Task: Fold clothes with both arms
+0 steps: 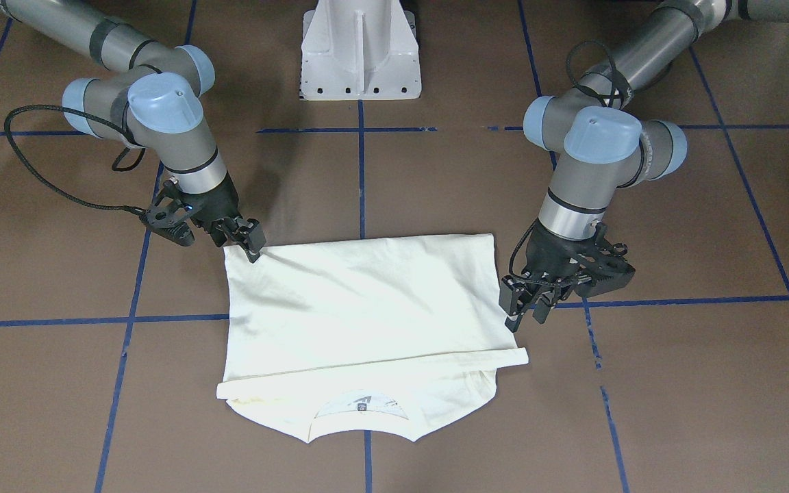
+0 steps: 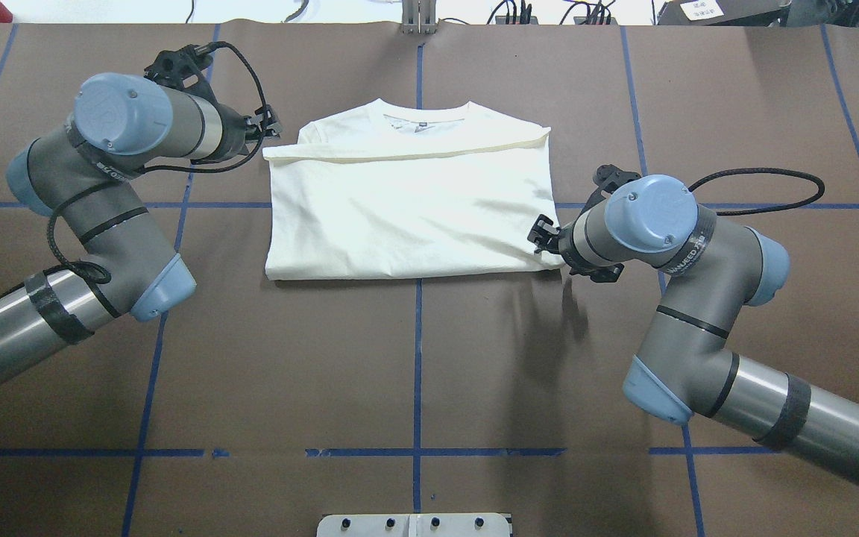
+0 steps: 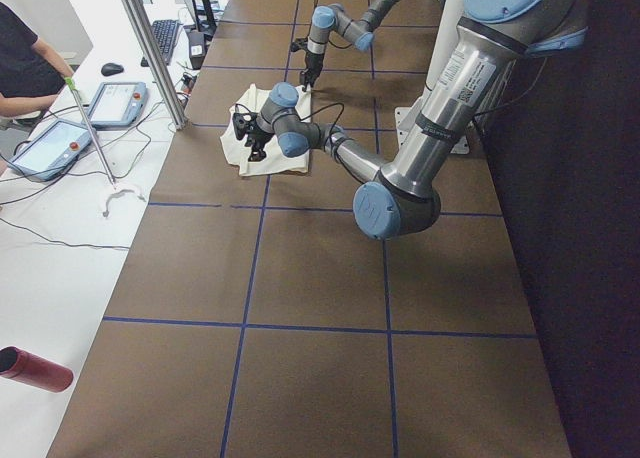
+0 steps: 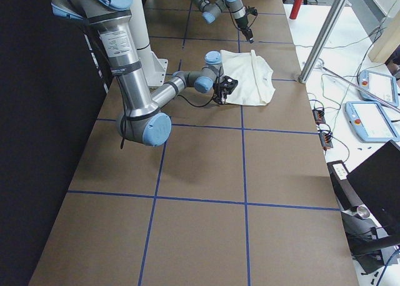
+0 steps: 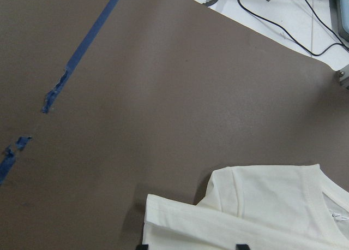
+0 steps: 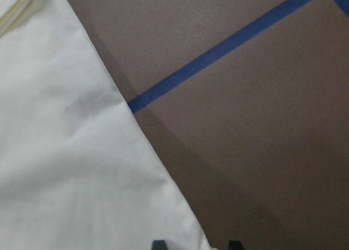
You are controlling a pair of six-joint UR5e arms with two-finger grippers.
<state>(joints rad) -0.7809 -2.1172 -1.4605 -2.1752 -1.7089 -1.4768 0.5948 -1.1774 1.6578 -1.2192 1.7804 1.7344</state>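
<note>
T-shirt point(image 1: 367, 301) folded flat; arms point(image 1: 593, 171) bent low, left end effector point(image 1: 523, 311) and right end effector point(image 1: 249, 245) both parted (opposite edges).

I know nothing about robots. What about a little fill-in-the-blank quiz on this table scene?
The cream T-shirt lies on a brown table marked with ____ tape lines. Its ribbed collar faces ____ from the robot. The black two-finger gripper nearer the collar is the robot's ____ one.
Missing: blue; away; left.

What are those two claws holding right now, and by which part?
Nothing, it seems: the T-shirt lies flat, the left gripper open at its folded-over edge's end, the right gripper open at the opposite corner.
</note>
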